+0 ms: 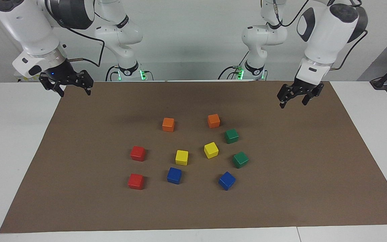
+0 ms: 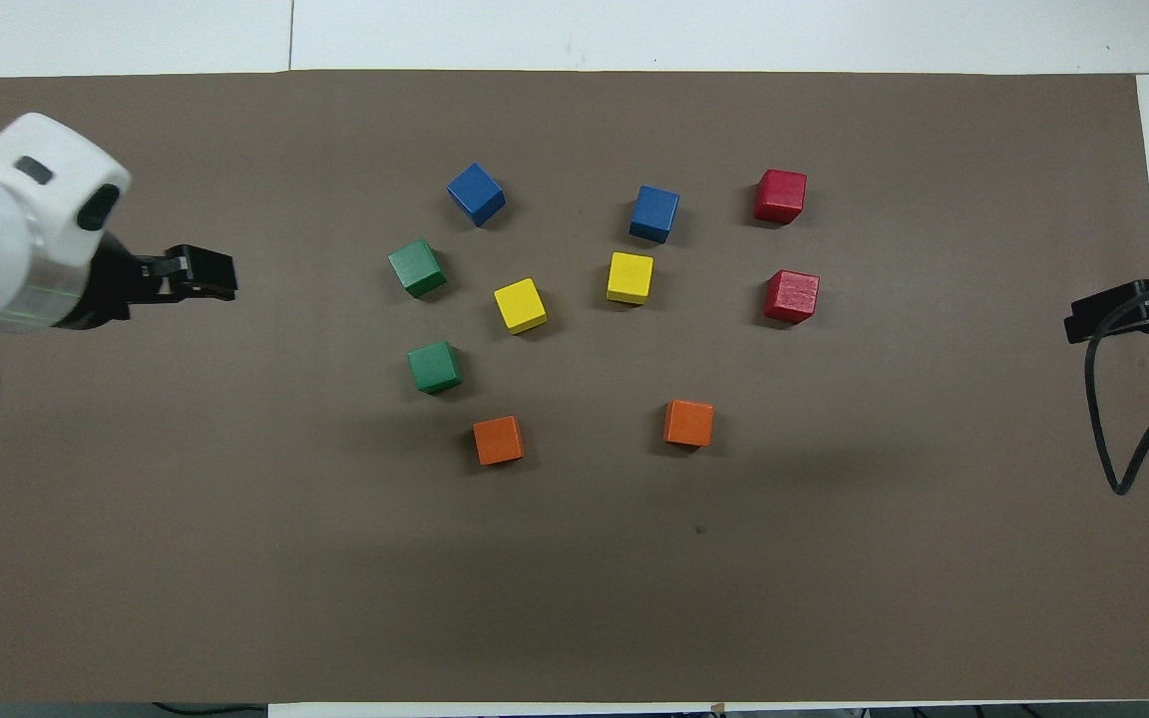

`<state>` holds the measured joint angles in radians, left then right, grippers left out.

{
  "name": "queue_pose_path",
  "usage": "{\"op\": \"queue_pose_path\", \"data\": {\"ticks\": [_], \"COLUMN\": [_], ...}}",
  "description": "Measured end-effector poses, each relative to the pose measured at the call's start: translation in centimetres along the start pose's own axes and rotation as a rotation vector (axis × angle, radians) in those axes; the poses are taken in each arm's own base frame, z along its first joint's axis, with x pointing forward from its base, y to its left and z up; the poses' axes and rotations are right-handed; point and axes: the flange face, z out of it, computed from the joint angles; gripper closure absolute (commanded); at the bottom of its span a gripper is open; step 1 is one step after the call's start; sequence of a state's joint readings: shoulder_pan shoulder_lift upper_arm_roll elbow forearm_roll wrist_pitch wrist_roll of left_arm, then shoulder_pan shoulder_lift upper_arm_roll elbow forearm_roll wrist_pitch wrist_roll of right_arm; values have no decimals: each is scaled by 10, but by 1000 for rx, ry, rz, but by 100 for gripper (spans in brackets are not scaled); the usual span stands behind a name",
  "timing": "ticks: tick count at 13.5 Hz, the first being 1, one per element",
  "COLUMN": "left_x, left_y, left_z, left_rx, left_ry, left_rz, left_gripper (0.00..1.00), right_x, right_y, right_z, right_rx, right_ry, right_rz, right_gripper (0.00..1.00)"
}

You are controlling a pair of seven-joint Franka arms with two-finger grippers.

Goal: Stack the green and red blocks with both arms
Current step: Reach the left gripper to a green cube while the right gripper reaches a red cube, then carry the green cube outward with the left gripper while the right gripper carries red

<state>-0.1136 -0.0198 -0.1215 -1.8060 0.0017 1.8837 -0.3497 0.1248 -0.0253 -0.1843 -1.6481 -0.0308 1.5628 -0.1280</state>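
Two green blocks [image 1: 231, 135] [image 1: 240, 159] sit apart on the brown mat toward the left arm's end; they also show in the overhead view [image 2: 434, 366] [image 2: 417, 267]. Two red blocks [image 1: 137, 153] [image 1: 135, 181] sit apart toward the right arm's end, and also show in the overhead view [image 2: 792, 296] [image 2: 780, 194]. My left gripper [image 1: 293, 102] is open and empty, raised over bare mat beside the green blocks; it shows in the overhead view [image 2: 210, 274] too. My right gripper [image 1: 74, 91] is open and empty, waiting over the mat's edge [image 2: 1083, 324].
Two orange cubes [image 1: 168, 124] [image 1: 213, 120] lie nearest the robots. Two yellow cubes [image 1: 181, 157] [image 1: 211, 150] and two blue cubes [image 1: 174, 175] [image 1: 226, 180] lie between the red and green blocks. The brown mat [image 1: 314, 188] covers the white table.
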Motion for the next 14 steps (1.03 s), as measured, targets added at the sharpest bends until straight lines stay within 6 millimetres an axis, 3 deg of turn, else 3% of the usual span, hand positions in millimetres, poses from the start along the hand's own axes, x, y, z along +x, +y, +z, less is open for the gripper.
{"op": "queue_pose_path", "data": {"ticks": [2,3,5,7,10,14], "left_x": [-11,-15,-24,-33,-37,-50], "left_y": [56,75,86,87,98,125], "left_z": [48,74,125,160,183,213], "left_rx": [-15,-20,-26,-24,-32,-34], "left_ry": [-9,-14,-20,-31,-29,-46], "left_rz": [-30,-30,-22,-20,-64,-70], "left_gripper": [0,0,0,0,0,0], "right_x": [1,4,14,29,59,87], "right_y": [-5,-13,-50,-94,-135,-144], "right_z": [2,7,36,78,146,201], "right_rx": [0,-2,-5,-12,-11,25], "right_ry": [1,10,21,28,65,98], "right_rz": [8,48,134,191,244,308], "right_gripper": [0,0,0,0,0,0]}}
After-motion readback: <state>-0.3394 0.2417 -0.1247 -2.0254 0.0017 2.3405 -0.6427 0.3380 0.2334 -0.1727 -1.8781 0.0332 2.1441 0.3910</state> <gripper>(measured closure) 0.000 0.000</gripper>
